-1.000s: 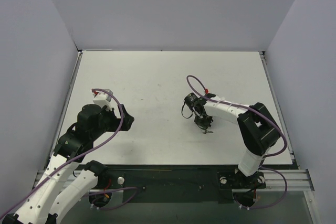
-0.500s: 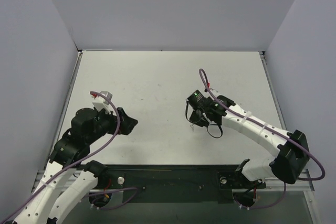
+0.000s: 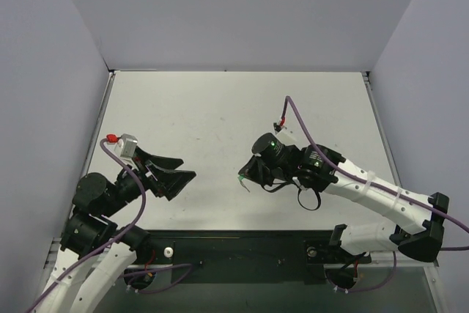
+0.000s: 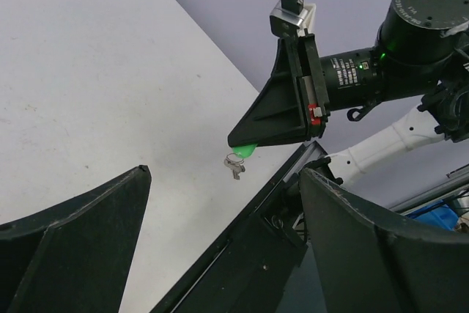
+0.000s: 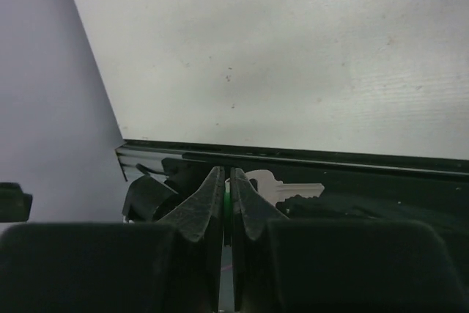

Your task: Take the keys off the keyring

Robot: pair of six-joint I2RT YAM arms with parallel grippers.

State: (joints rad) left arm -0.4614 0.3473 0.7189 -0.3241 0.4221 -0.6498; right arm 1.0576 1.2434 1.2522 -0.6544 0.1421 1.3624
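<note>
My right gripper (image 3: 245, 177) is shut on the green keyring (image 3: 242, 179) and holds it above the table, pointing left. In the left wrist view the keyring (image 4: 244, 151) sticks out under the right gripper's tip (image 4: 242, 139), and the small silver key (image 4: 235, 168) hangs from it on a thin wire ring. In the right wrist view only a green sliver of the keyring (image 5: 227, 197) shows between the shut fingers, with the key (image 5: 287, 188) just beyond them. My left gripper (image 3: 176, 178) is wide open and empty, facing the keyring from the left, well apart from it (image 4: 223, 175).
A black rail (image 3: 234, 243) runs along the table's near edge, just below the held keyring. Grey walls stand at the left, right and back. The white table top (image 3: 220, 115) stretches behind both grippers.
My right arm has swung left and lifted the keyring with the key off the table. My left arm has drawn back, turned its gripper toward the right one and kept it wide open.
</note>
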